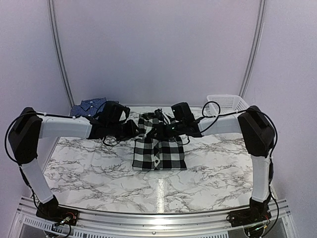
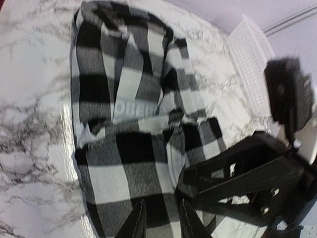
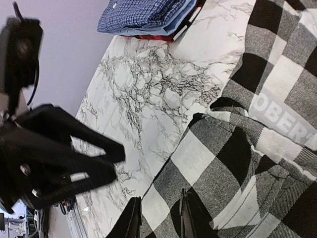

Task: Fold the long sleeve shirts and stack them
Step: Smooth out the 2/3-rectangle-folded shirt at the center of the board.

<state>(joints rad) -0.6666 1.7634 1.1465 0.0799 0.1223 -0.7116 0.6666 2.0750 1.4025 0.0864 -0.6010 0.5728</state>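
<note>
Between the narrowly parted fingers of the left gripper [image 2: 162,223] a fold of the checked shirt [image 1: 159,151] is seen, but it is judged to lie below them, not pinched. The same is found at the right gripper [image 3: 158,218]: the fingers are drawn almost together, with no cloth caught between them. Both grippers are placed above the middle of the checked shirt, near each other, the left one toward its left side.

The shirt itself is laid out as a rough rectangle, with white lettering [image 2: 136,106] shown on a panel beyond the fold. The dark blue shirts [image 3: 141,15] are stacked beyond its far-left corner, well apart from it. A white basket [image 1: 229,102] is set off to its far right.

No cloth seems to be held yet, and a thin bite of limp cloth could be lost mid-fold. If one arm were moved ahead of the other, the fold would be skewed. The lower layers could also be dragged along (the table [image 1: 99,168] looks glossy and slick). With the grippers so near, a knock between them cannot be ruled out.

The checked shirt is soft woven cloth in big squares, easily creased. The blue shirts are finer-checked and lie flat. The basket is a rigid plastic lattice, and the table carries a marble print.
</note>
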